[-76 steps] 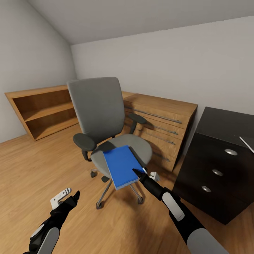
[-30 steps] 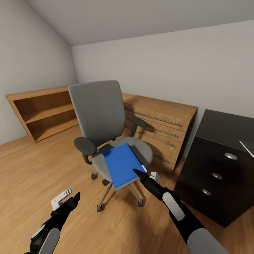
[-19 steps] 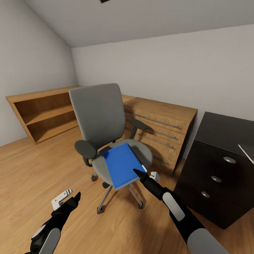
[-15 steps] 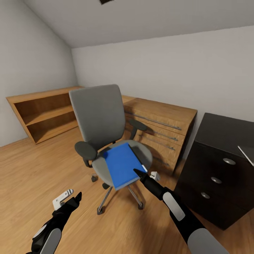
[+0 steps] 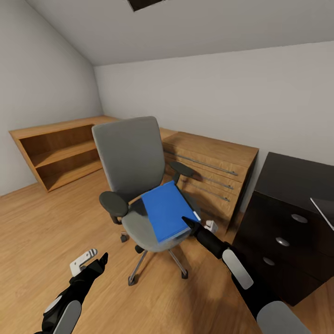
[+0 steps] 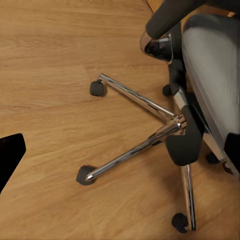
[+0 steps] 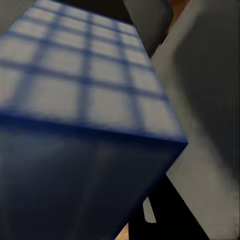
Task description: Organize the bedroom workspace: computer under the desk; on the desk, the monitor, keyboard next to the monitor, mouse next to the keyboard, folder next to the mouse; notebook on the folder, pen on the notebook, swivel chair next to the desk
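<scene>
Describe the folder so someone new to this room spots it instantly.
Find the grey swivel chair in the middle of the wooden floor, in front of the light wooden drawer chest. The folder lies tilted over its seat, with the right pincer at its near corner. It is the one bright blue thing here.

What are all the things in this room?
swivel chair: one, grey with black armrests and chrome wheeled base, middle of the wooden floor
folder: one, bright blue, tilted over the chair seat, near corner at the right gripper
drawer chest: one, light wood, behind the chair
bookshelf: one, light wood, at the left wall
desk: one, black, three drawers, at right
left gripper: open, low at left
right gripper: shut on the folder's corner
</scene>
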